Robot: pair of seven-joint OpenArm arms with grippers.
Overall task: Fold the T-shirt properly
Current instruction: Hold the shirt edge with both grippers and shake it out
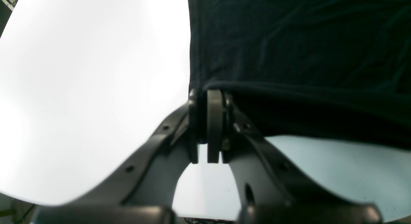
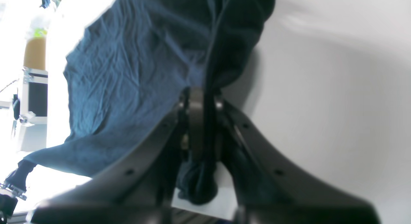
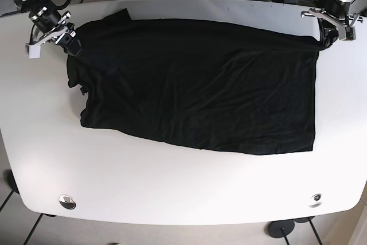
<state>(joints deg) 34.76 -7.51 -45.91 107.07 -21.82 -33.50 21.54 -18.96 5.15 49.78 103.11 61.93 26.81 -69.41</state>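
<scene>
Lying spread across the white surface (image 3: 183, 193), the dark T-shirt (image 3: 195, 90) was pinched at both far corners: the left fingers (image 1: 210, 98) closed on its hem corner, the right fingers (image 2: 200, 102) clamped on bunched fabric.

From my station, the left gripper (image 1: 208, 127) shows two dark grey, curved finger arms with small round screw holes along them and an oval slot on one. Flat grey-olive pads (image 1: 214, 121) sit at the tips, brass hardware beside them. The right gripper (image 2: 199, 121) looks identical, blurred. In the base view, both wrists carry silvery metal brackets.
</scene>
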